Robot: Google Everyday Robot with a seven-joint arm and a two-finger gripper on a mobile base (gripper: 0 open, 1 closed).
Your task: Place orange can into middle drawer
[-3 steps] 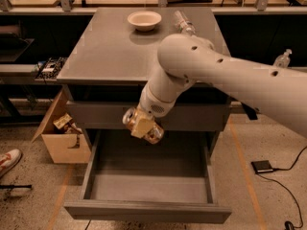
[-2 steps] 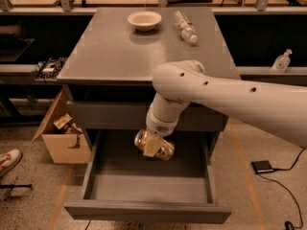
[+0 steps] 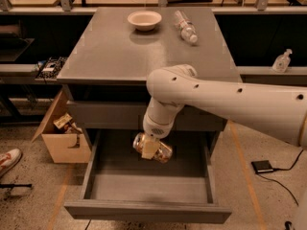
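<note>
Your gripper (image 3: pixel 149 148) is clenched around the orange can (image 3: pixel 163 152), holding it on its side over the back half of the open middle drawer (image 3: pixel 144 211). By my read the carry is done, so you have only lowering and release left.

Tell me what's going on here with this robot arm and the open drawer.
The robot's gripper, low in front of the grey cabinet, has its jaws shut on a small coppery orange-gold metal can, held on its side over the open wide shallow grey middle drawer. The can is not yet released. A pale round bowl and a clear plastic bottle lie on the cabinet top.
</note>
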